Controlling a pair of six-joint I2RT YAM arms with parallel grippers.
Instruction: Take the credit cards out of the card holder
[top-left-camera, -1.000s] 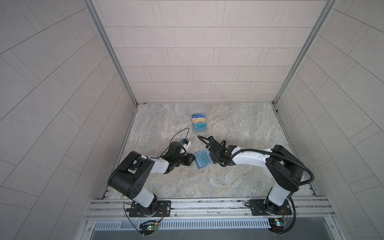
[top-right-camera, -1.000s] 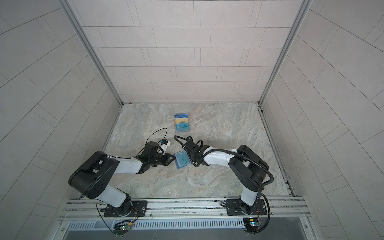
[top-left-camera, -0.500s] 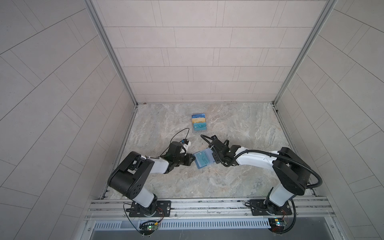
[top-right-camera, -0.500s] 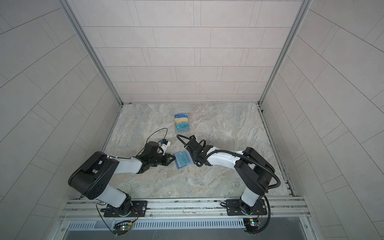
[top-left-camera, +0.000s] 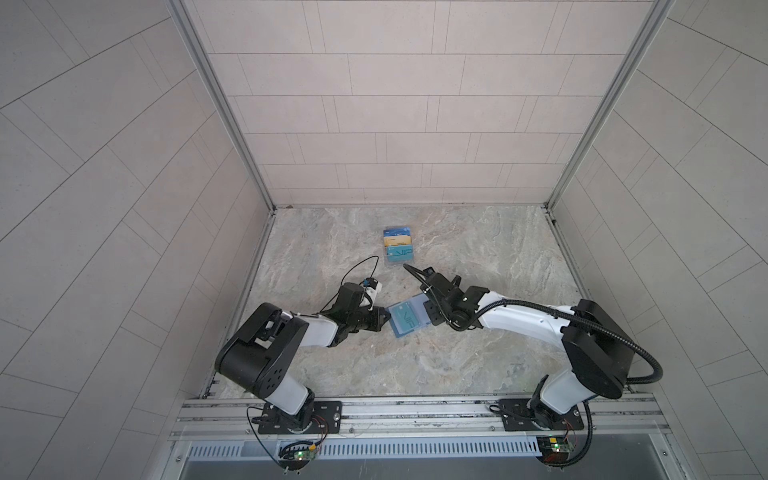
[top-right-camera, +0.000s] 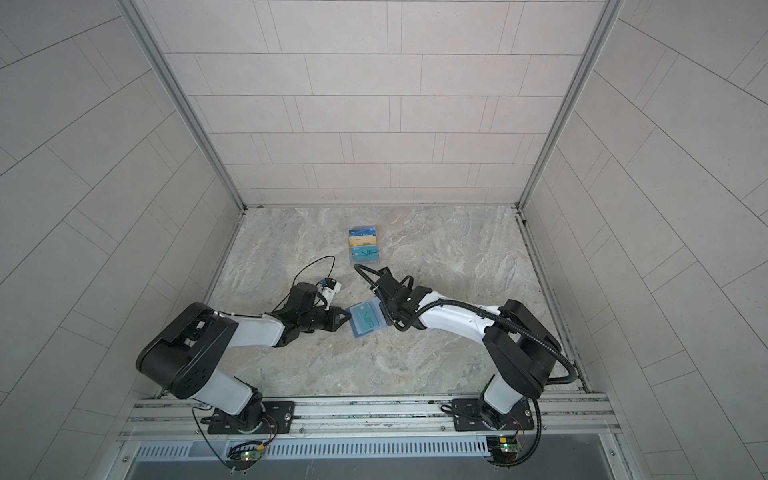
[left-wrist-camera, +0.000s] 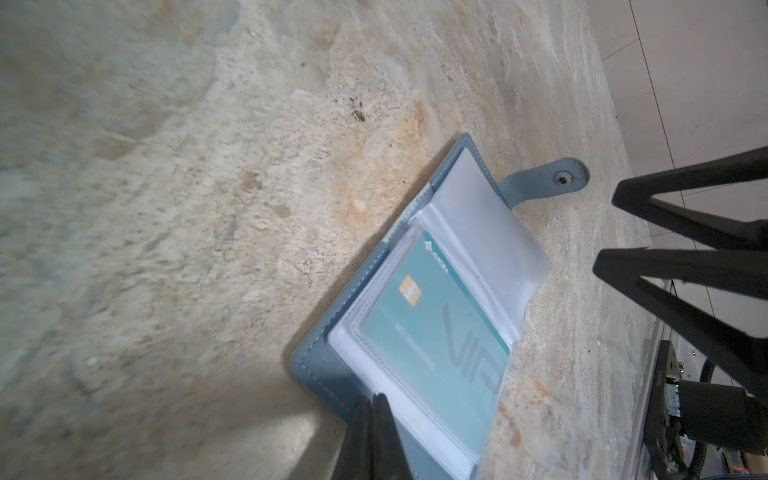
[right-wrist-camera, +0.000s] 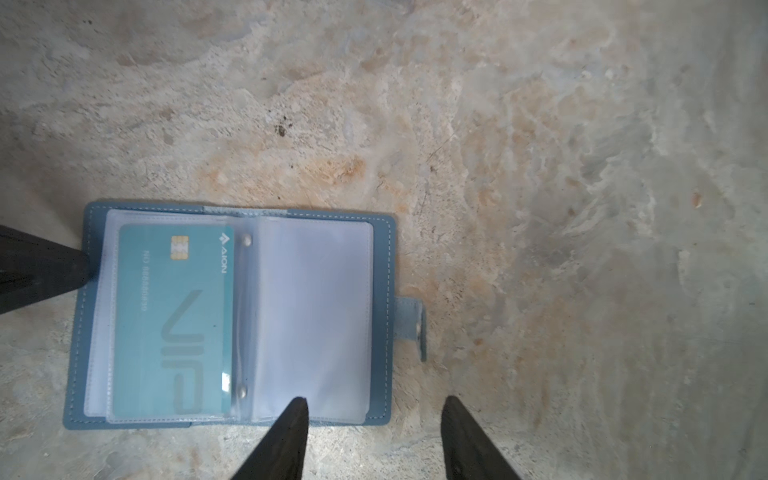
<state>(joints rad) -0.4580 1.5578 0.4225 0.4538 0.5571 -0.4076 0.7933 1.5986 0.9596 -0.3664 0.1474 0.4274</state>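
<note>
An open teal card holder (right-wrist-camera: 383, 291) lies flat on the marble table (right-wrist-camera: 540, 166) between both grippers. The left gripper (right-wrist-camera: 83, 266), fingers together, touches the cover edge beside the teal credit card (right-wrist-camera: 174, 316) (long axis parallel to the spine). The right gripper (right-wrist-camera: 374, 401), fingers apart, hovers at the empty-sleeve half, farther from that card.

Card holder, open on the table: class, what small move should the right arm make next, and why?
Probably shift the right gripper to the outer cover edge on the empty-sleeve side and lower there to steady the card holder. Its jaws stand open over the empty clear sleeve, the card sits sleeved in the card holder, and the left gripper, shut, sits at the opposite cover edge.
</note>
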